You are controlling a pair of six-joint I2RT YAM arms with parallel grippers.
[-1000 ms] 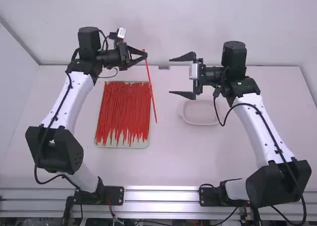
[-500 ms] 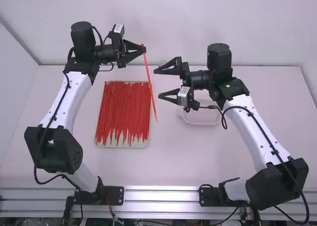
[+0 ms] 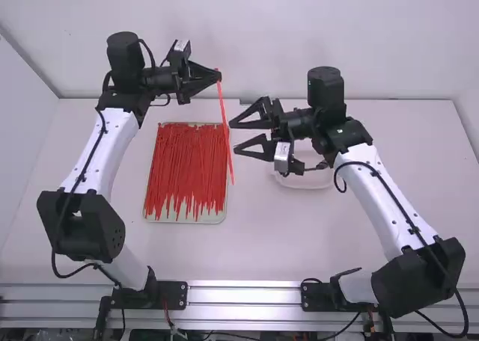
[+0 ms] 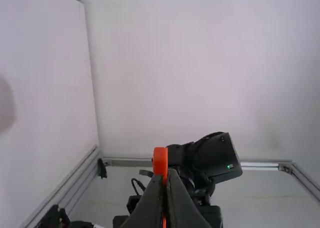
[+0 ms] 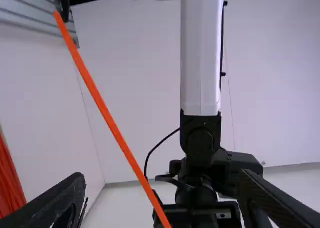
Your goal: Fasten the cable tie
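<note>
My left gripper (image 3: 215, 75) is held high at the back left, shut on the head end of one red cable tie (image 3: 225, 128). The tie hangs down from it over the right edge of the tray. In the left wrist view the tie's orange head (image 4: 160, 161) sticks out between the shut fingers. My right gripper (image 3: 235, 137) is open, its two fingers spread wide just right of the hanging tie, not touching it. In the right wrist view the tie (image 5: 107, 122) runs diagonally across, between the open fingers.
A flat tray (image 3: 157, 217) with many red cable ties (image 3: 187, 169) lies on the table left of centre. A white shallow dish (image 3: 303, 178) sits under the right arm's wrist. The table's front and right side are bare.
My right gripper has swung left and down from the middle of the table to beside the hanging tie, staying open. The left gripper rose slightly with the tie.
</note>
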